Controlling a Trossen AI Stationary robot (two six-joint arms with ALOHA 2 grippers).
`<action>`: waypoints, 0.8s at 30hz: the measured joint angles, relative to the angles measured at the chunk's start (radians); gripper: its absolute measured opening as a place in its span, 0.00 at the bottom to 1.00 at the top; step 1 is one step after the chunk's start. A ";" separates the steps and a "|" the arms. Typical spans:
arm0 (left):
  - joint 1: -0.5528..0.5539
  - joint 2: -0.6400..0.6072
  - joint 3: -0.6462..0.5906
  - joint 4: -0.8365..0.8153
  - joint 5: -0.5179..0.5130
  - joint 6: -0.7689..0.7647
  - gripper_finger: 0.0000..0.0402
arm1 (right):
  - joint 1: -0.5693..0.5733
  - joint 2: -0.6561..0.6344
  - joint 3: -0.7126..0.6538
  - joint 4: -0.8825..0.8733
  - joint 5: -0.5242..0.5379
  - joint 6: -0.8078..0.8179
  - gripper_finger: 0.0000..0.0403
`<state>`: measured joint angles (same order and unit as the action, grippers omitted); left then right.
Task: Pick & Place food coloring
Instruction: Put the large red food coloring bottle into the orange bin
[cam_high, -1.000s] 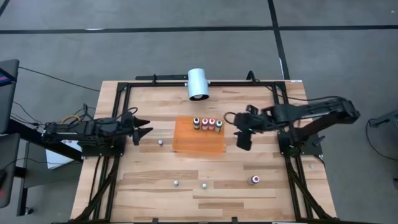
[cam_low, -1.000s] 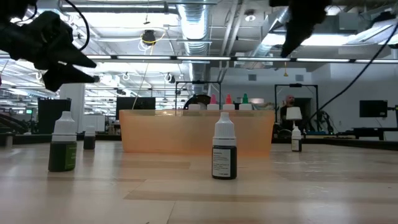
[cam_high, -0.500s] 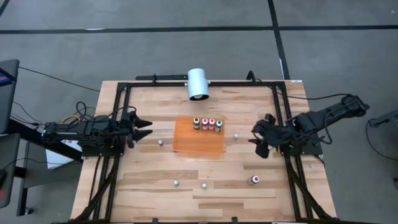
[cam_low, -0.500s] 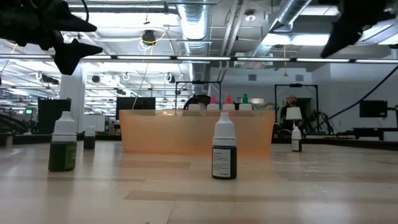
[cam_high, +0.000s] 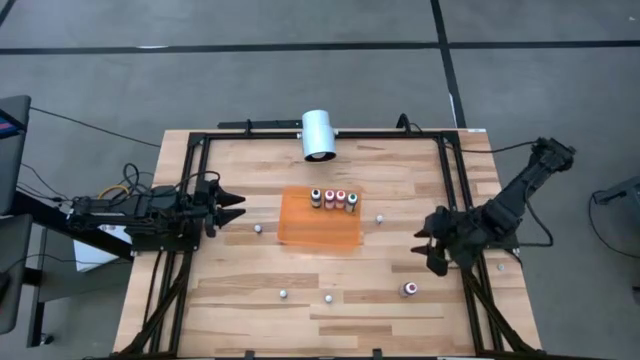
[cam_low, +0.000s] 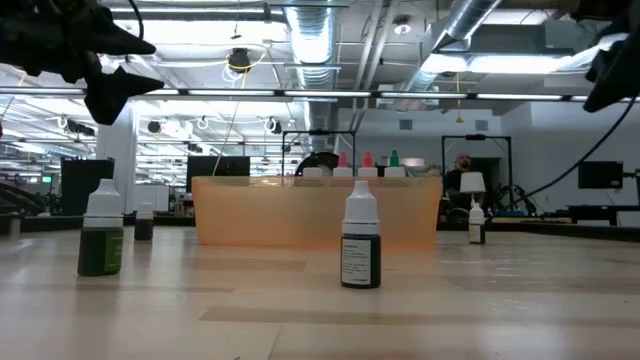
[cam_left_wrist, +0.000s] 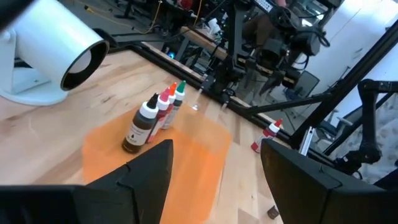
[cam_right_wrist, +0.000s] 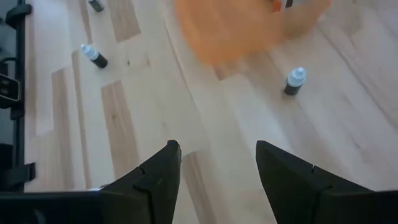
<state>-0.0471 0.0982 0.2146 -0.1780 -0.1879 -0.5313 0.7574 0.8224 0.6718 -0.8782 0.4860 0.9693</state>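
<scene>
Several food coloring bottles (cam_high: 334, 199) stand upright along the far edge of the orange tray (cam_high: 318, 228). Others stand loose on the wood: one right of the tray (cam_high: 379, 217), one left of it (cam_high: 257, 228), two near the front (cam_high: 283, 294), and a red one (cam_high: 409, 289) at the front right. My left gripper (cam_high: 238, 207) hovers open at the table's left, pointing at the tray (cam_left_wrist: 186, 155). My right gripper (cam_high: 430, 250) hangs open above the right side, just beyond the red bottle. Nothing is between its fingers (cam_right_wrist: 280, 168).
A large white cylinder (cam_high: 319, 134) lies at the far edge, behind the tray. A black frame (cam_high: 452, 180) runs along the table's sides. In the low view a dark bottle (cam_low: 361, 245) and a green one (cam_low: 101, 235) stand before the tray (cam_low: 315, 212).
My right gripper has swung from beside the tray's right end toward the table's right and near edges, sinking a little, still open and holding nothing. The bottle right of the tray now stands uncovered. My left gripper has tipped up to level.
</scene>
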 joint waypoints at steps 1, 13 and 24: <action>0.000 0.000 0.000 0.000 0.000 -0.006 0.58 | 0.024 0.000 -0.004 0.001 0.017 0.022 0.49; 0.000 0.000 0.000 -0.014 -0.001 -0.016 0.58 | 0.324 0.002 -0.058 0.022 0.214 0.284 0.48; 0.000 0.000 0.000 -0.015 -0.003 -0.075 0.58 | 0.445 0.050 -0.066 0.096 0.272 0.307 0.48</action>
<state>-0.0471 0.0982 0.2146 -0.1928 -0.1905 -0.6061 1.2027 0.8721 0.6056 -0.7824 0.7585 1.2763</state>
